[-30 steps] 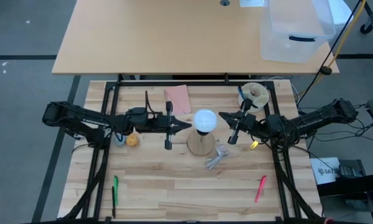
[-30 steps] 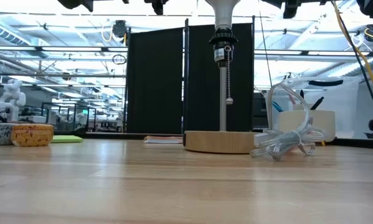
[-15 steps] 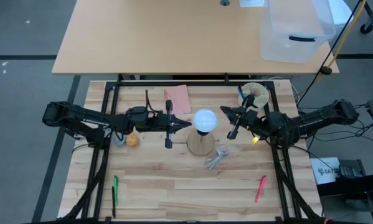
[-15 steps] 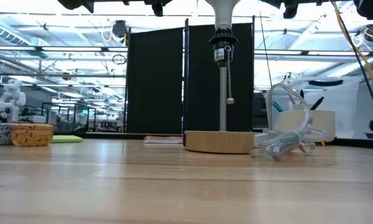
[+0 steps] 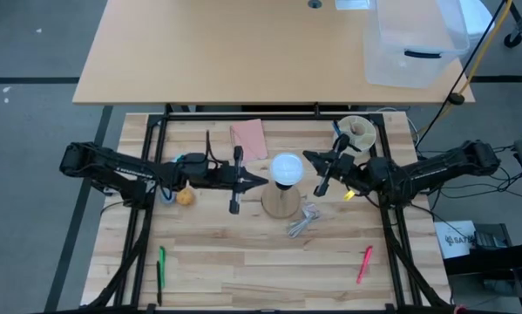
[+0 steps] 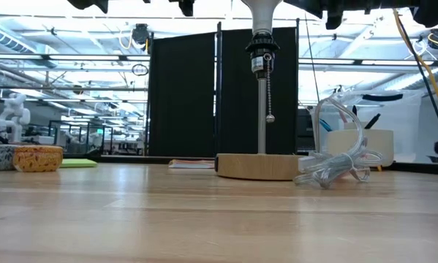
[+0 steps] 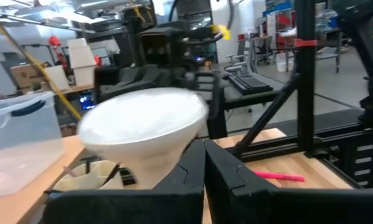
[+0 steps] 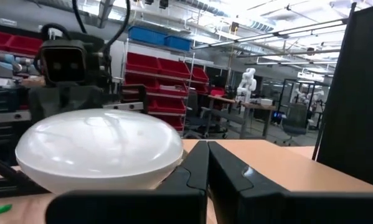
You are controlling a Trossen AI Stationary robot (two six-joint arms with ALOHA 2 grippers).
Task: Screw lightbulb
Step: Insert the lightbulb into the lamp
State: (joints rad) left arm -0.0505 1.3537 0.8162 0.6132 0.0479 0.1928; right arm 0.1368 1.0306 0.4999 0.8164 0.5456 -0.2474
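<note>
The white lightbulb [image 5: 287,168] sits dome up in the black socket [image 6: 259,55] of a small lamp, whose metal rod stands on a round wooden disc [image 5: 281,202]. My left gripper [image 5: 265,180] is shut and level, its tip just left of the dome. My right gripper [image 5: 306,158] is shut and level, its tip just right of the dome. The bulb also shows past the shut fingers in the left wrist view [image 7: 142,127] and in the right wrist view [image 8: 99,149]. My left gripper points level at the dome's left side from the table's left; I cannot tell whether its tip touches. My right gripper points level at the dome's right side from the table's right; I cannot tell whether its tip touches.
A coiled bundle of clear tubing or cable lies by the disc's near right. A pink pad [image 5: 249,138] and a pale cup [image 5: 356,131] are at the back. A squat orange speckled piece, a green pen [image 5: 161,266] and a pink pen [image 5: 363,264] lie nearer.
My right gripper has shifted a little toward the bulb, staying shut. The bulb and lamp stand as before.
</note>
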